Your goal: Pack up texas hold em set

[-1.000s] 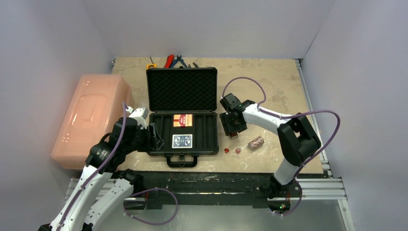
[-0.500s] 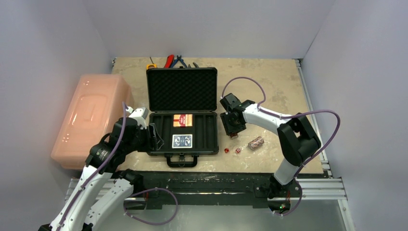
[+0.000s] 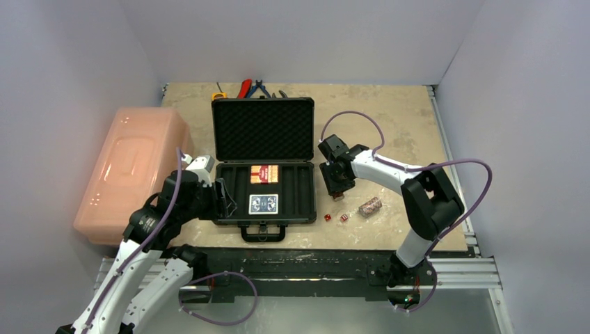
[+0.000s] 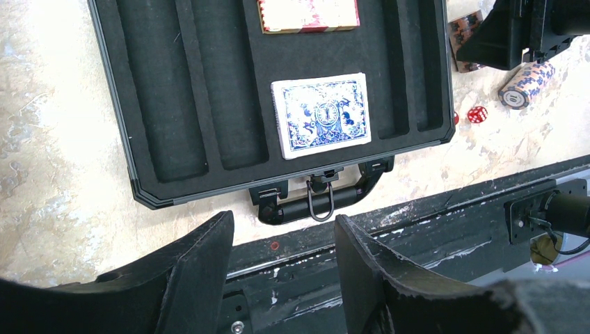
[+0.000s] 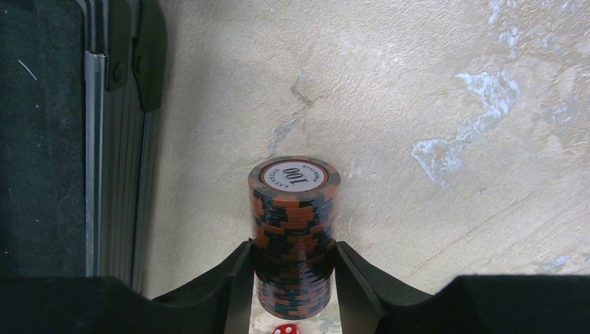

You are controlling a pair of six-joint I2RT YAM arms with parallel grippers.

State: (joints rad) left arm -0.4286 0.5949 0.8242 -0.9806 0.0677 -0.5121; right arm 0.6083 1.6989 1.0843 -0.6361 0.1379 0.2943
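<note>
The black case (image 3: 299, 202) lies open at the table's middle, lid (image 3: 263, 130) up, handle (image 3: 263, 232) toward me. A red deck (image 3: 264, 173) and a blue deck (image 3: 264, 204) lie in its foam. My right gripper (image 3: 337, 189) is just right of the case, shut on a reddish chip roll (image 5: 296, 209) still standing on the table. The second roll (image 3: 369, 206) and two red dice (image 3: 327, 218) lie on the table near it. One die (image 5: 285, 330) shows below the held roll. My left gripper (image 3: 224, 197) is open and empty at the case's left edge; its wrist view shows the blue deck (image 4: 322, 115) and handle (image 4: 320, 202).
A large pink translucent bin (image 3: 132, 170) stands left of the case, close behind my left arm. Pliers (image 3: 254, 88) and a yellow tape measure (image 3: 218, 94) lie at the back edge behind the lid. The black rail (image 4: 417, 236) runs along the table's near edge.
</note>
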